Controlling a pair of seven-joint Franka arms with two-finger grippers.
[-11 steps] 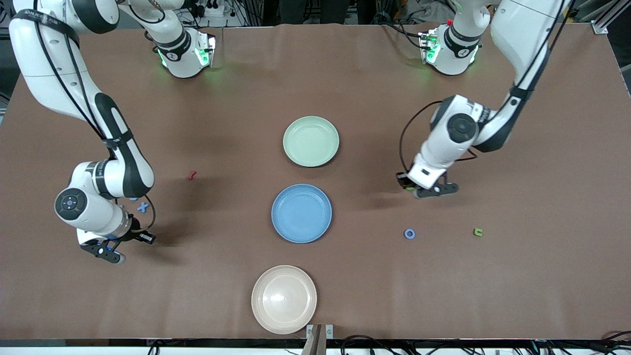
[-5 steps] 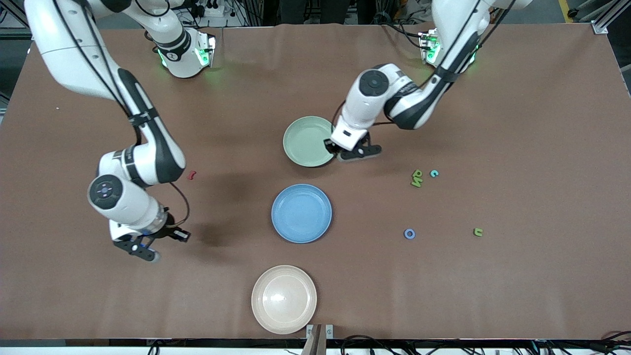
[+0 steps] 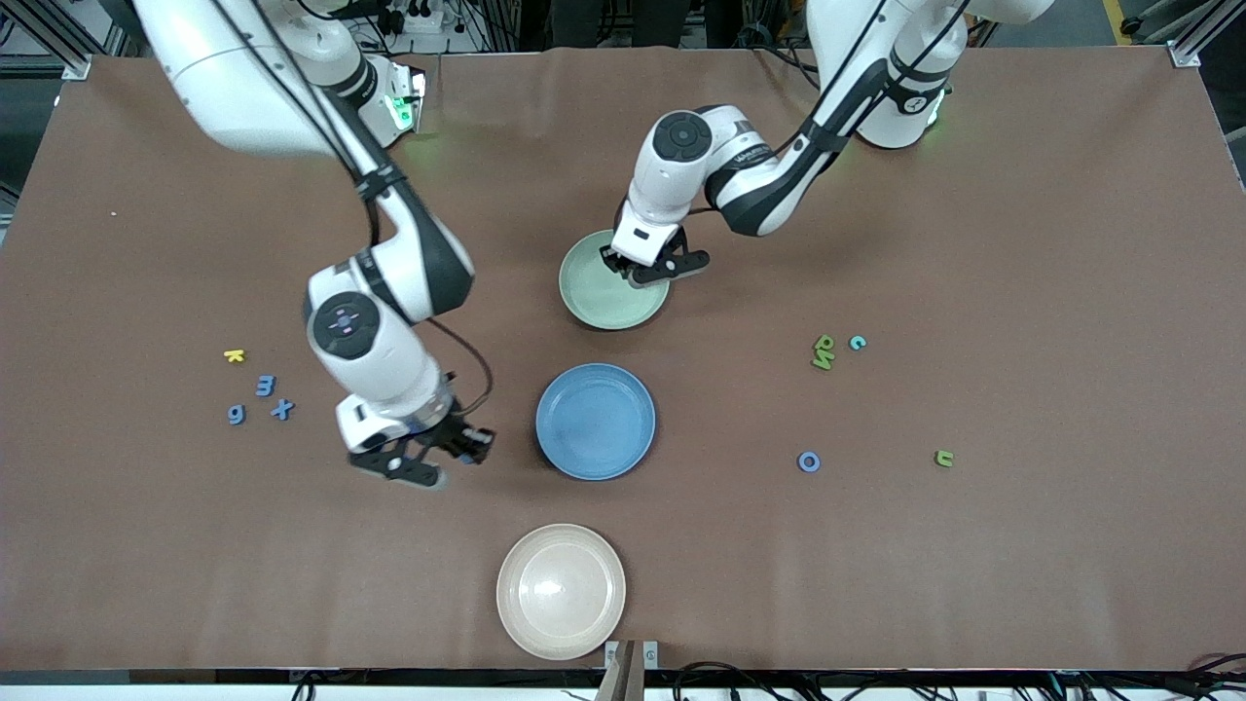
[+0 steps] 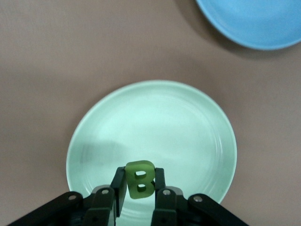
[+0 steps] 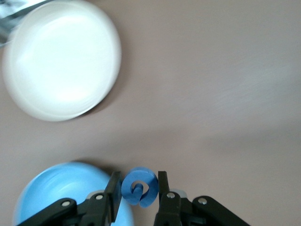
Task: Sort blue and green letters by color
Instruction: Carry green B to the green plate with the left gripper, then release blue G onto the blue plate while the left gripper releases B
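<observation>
- Over the pale green plate [image 3: 608,292] we see the left gripper [image 3: 642,271], its jaws pressed on a green B [image 4: 140,179] caught between the fingertips.
- From the left wrist view the B stands upright in the grip, its long axis running along the fingers and its two holes facing the camera; the plate lies directly under it.
- Beside the blue plate [image 3: 596,422], toward the right arm's end of the table, we find the right gripper [image 3: 421,465] over the brown table [image 3: 1022,243], clamped on a blue curled letter [image 5: 139,187].
- That blue piece sits crosswise between the fingertips; we cannot tell which character it is.
- Toward the right arm's end lie a blue 3 [image 3: 265,386], a blue 9 [image 3: 236,415] and a blue X [image 3: 282,409], close together, with a yellow K [image 3: 234,355] just beside them.
- Toward the left arm's end lie green letters [image 3: 824,352] touching one another, a teal C [image 3: 857,342] next to them, a blue O [image 3: 808,461] and a green u [image 3: 943,458].
- A cream plate [image 3: 561,590] sits nearest the front camera.
</observation>
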